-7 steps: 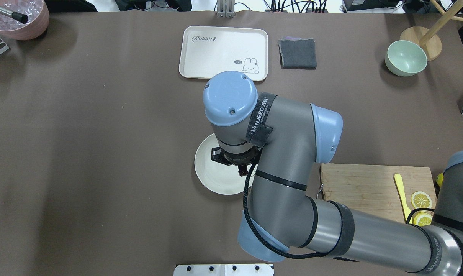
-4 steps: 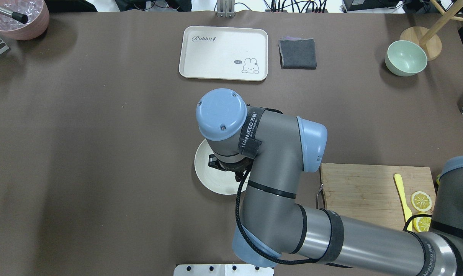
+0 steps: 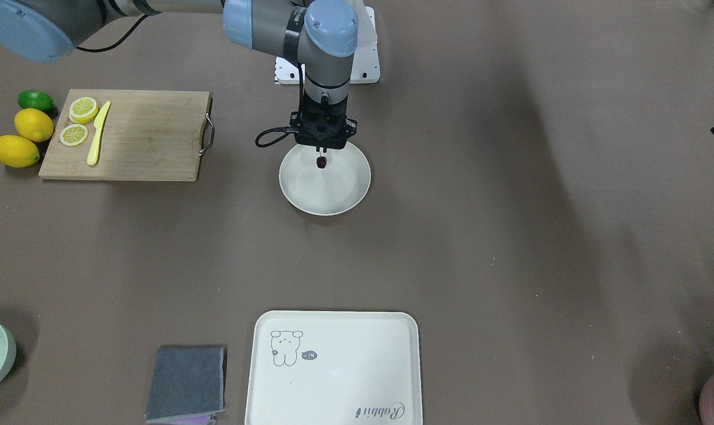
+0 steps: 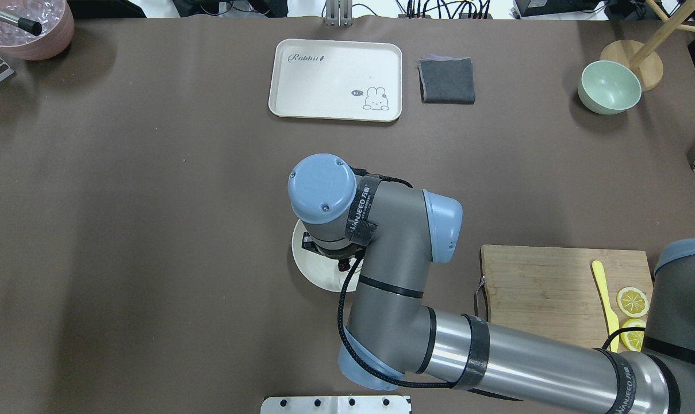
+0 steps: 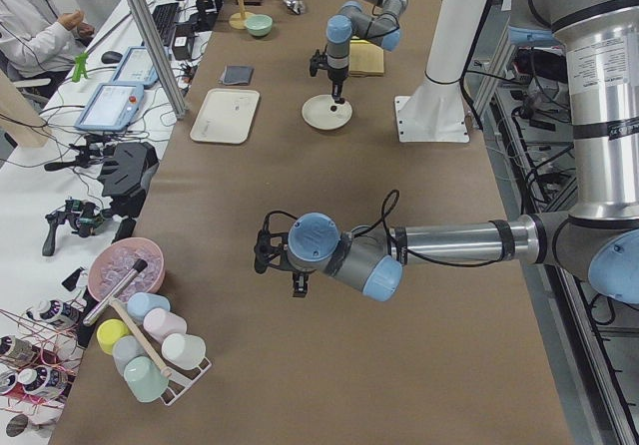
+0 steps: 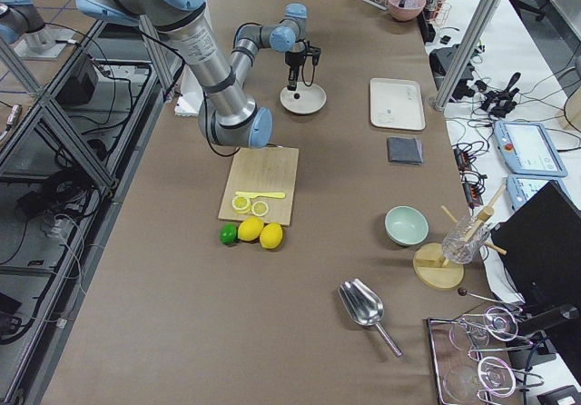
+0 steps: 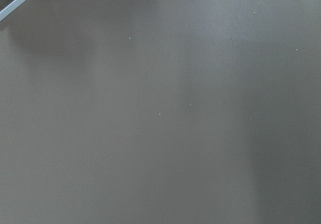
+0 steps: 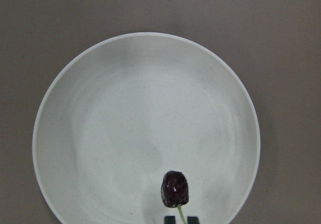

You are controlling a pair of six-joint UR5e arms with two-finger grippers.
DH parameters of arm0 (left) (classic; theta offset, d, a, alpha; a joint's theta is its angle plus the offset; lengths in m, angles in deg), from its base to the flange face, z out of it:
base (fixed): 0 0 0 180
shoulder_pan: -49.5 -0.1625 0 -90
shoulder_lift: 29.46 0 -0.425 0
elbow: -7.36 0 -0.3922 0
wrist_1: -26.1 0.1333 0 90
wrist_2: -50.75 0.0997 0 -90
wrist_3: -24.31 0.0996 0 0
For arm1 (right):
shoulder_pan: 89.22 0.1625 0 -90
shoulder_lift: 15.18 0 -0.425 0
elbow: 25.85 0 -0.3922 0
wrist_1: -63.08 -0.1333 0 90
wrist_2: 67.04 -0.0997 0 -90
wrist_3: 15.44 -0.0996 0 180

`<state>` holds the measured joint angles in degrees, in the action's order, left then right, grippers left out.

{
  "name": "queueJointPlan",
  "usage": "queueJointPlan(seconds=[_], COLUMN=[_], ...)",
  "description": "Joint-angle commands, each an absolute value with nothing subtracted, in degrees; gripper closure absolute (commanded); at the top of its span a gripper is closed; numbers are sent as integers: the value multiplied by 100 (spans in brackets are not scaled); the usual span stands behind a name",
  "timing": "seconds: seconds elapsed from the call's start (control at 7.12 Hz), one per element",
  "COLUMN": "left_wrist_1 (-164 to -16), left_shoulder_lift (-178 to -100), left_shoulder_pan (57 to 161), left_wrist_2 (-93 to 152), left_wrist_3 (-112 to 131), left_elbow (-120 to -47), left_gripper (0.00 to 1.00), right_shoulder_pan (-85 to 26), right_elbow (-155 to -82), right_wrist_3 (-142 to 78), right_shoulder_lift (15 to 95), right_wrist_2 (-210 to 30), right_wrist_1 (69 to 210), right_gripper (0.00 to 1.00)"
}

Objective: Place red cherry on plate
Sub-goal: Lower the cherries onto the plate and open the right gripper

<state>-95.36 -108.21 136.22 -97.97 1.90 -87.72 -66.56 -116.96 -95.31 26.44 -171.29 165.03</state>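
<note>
The right jaws are clamped on the stem of the cherry (image 8: 175, 189), which hangs over the plate (image 8: 140, 118) near its robot-side rim. It seems to hang just clear of the surface, though contact is hard to judge. Only 1 dark fruit shows in the wrist view. The plate sits on the brown worktop (image 7: 160, 103), near a board (image 3: 138, 136). The left jaws hover high over the worktop, well apart from the plate; whether they are apart or together cannot be told.
</note>
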Motion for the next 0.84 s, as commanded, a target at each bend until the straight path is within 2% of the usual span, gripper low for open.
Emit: queueJointPlan(seconds=[0.0,0.14,0.7], left_wrist_1=[-9537,-9537,-9537], left_shoulder_lift=[-10804,-10804,-10804], left_shoulder_pan=[13625,13625,13616], left_wrist_2=[-9796,-9796,-9796], left_wrist_3=[190,190,190], left_elbow=[-8765,-8756,-8738], left_gripper=[3,3,3], right_shoulder_pan=[-6628,-6619,-6540], right_elbow=[-11453,-11409,-11435], right_wrist_3=[-9568,-9577,-9525], right_shoulder_lift=[2640,2640,2631], right_wrist_2=[-17111,-17102,-17128], right_wrist_1=[16240,16231,16240], right_gripper=[80,2,0])
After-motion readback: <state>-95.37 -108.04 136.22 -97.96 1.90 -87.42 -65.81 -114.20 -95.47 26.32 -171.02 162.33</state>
